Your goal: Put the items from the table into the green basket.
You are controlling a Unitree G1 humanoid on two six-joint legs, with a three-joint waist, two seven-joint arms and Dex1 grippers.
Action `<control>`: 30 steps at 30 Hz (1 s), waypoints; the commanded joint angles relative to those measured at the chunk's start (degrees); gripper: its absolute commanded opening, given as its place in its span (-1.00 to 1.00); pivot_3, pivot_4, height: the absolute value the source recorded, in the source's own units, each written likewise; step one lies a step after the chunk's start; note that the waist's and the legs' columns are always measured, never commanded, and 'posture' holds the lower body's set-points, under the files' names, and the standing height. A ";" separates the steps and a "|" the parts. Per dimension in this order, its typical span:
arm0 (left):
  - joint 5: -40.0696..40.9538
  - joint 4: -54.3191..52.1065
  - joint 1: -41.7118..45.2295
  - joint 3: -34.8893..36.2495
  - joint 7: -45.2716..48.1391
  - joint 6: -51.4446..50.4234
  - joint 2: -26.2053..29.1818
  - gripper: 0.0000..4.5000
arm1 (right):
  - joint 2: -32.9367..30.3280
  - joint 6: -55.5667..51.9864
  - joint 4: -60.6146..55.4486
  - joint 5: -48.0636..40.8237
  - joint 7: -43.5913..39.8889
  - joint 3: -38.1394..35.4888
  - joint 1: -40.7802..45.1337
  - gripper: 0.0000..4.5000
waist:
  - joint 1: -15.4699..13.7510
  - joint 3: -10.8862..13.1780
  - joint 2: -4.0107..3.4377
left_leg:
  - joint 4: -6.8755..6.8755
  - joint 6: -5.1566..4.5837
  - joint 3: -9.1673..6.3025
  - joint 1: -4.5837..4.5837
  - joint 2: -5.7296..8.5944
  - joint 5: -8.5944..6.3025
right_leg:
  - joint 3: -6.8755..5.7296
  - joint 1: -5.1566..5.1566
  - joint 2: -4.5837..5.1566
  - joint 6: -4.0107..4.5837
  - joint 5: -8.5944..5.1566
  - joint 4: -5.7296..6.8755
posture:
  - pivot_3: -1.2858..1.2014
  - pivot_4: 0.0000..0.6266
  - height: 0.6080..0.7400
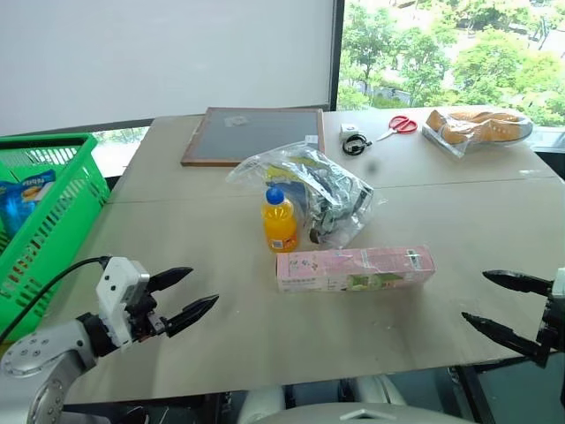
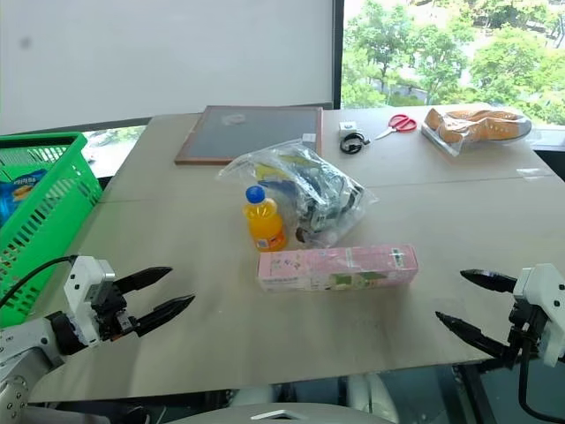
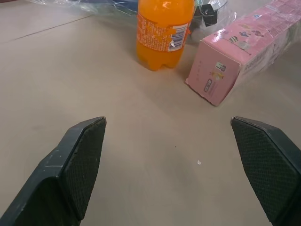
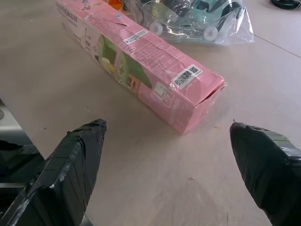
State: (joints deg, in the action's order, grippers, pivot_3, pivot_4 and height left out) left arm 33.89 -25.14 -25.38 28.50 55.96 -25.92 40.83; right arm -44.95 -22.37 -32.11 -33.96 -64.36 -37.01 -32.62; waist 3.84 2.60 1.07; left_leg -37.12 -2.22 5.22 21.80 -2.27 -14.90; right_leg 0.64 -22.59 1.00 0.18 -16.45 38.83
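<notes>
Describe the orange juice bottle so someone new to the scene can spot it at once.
Start at the tan table and find the cluster of items near its middle. The orange juice bottle stands upright there, just in front of the clear plastic bag and behind the left end of the long pink carton. It is the only upright item in the cluster, bright orange with a blue cap.

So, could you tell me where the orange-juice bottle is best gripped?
Probably around its body, below the blue cap: the orange-juice bottle stands upright, with the pink carton and plastic bag close by, so the open left gripper should approach from its clear left side.
</notes>
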 commanded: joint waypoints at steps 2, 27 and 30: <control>0.78 -0.94 4.90 -2.75 -1.63 0.51 -0.46 0.96 | -1.50 -0.62 -1.95 -4.27 0.86 -1.08 4.61 1.00 | -0.02 0.01 -0.03 | 0.00 0.00 0.00 -0.02 0.00 0.00 | 0.00 0.01 0.00 -0.01 -0.01 0.00 | -0.07 -0.89 1.00; -4.90 0.20 28.19 -21.86 -17.60 -7.97 -4.84 0.96 | -12.13 -10.77 -13.58 -23.04 6.82 5.14 24.24 1.00 | 0.18 -0.10 0.24 | -0.21 -0.07 0.09 -0.05 0.04 -0.01 | 0.16 0.16 -0.13 -0.42 0.21 0.02 | -0.09 -0.91 1.00; -5.51 0.88 28.80 -22.85 -17.44 -7.33 -5.46 0.96 | -12.06 -11.33 -13.29 -23.01 8.13 6.06 25.31 1.00 | 0.26 -0.12 0.29 | -0.21 -0.07 0.09 -0.05 0.03 -0.01 | 0.16 0.16 -0.15 -0.41 0.21 0.02 | -0.10 -0.92 1.00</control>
State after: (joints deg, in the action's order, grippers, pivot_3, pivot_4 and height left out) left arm 28.92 -23.85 2.23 5.67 38.56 -34.59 35.49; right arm -56.54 -33.50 -45.04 -55.99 -57.33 -31.00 -8.23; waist 4.10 2.48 1.35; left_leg -37.33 -2.29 5.30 21.77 -2.24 -14.91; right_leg 0.80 -22.44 0.84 -0.22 -16.23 38.85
